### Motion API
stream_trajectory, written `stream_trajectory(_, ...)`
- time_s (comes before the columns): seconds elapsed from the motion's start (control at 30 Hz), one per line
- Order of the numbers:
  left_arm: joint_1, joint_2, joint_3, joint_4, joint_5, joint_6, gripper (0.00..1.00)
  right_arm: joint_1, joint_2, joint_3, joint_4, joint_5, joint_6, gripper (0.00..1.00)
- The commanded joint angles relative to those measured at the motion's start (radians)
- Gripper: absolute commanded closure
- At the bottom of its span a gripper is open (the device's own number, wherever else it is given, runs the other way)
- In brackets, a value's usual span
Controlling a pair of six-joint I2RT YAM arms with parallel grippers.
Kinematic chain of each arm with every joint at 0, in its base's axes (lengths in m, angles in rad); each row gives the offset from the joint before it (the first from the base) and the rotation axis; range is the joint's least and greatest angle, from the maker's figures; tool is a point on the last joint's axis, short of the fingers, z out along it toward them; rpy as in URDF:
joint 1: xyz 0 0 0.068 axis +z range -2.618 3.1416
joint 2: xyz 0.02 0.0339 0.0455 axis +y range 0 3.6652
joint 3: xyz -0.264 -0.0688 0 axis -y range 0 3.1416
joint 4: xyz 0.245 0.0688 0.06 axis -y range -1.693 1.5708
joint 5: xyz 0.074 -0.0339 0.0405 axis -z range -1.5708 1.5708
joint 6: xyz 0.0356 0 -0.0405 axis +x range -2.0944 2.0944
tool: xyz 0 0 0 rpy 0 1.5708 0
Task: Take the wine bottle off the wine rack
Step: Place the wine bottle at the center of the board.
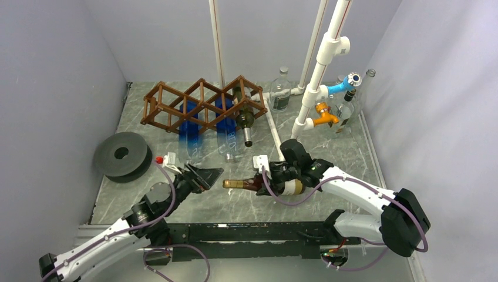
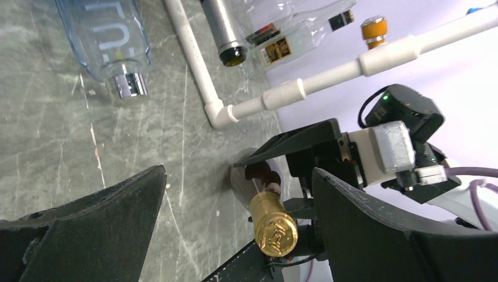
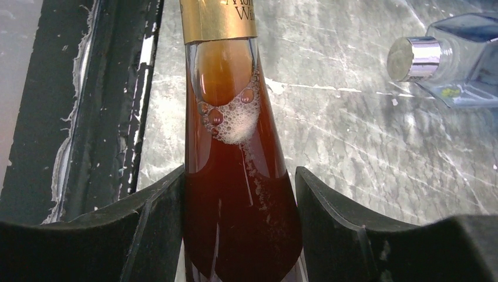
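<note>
1. Right gripper (image 3: 238, 197) clamps the wine bottle (image 1: 244, 184) at its shoulder, horizontal, clear of the wine rack (image 1: 199, 103) far ahead.
2. Left gripper (image 1: 207, 174) gapes empty, just off the gold cap (image 2: 275, 232).
3. Next, probably: close the left gripper on the bottle's neck.

The left arm (image 1: 111, 232) stretches forward and toward the right arm's side, its wrist low. The left end effector (image 1: 211, 178) has its jaws spread wide, and in its wrist view the two dark fingers (image 2: 111, 217) stand far apart with nothing between them. The right arm (image 1: 364, 197) folds back at the elbow, its forearm running across toward the left arm. The right end effector (image 1: 265, 181) points at the left one, tips near but not touching. Its jaws are clamped on the shoulder of the wine bottle (image 1: 238, 184), one finger (image 3: 147, 223) pressed to each side, the neck sticking out ahead of the fingertips.
</note>
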Motion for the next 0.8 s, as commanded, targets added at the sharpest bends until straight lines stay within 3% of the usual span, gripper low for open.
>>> stream_trajectory(0.0, -0.027, 0.111, 0.031, 0.122, -0.011, -0.073, 0.0, -0.01, -0.018, 0.033, 0.146, -0.019, 0.083, 1.0)
stream_trajectory(0.43, -0.197, 0.371, 0.044, 0.383, -0.211, -0.134, 0.02, -0.013, -0.018, 0.039, 0.172, -0.002, 0.135, 1.0)
stream_trajectory(0.77, -0.306, 0.478, 0.122, 0.375, -0.352, -0.156, 0.25, -0.015, -0.031, 0.032, 0.191, 0.005, 0.16, 1.0)
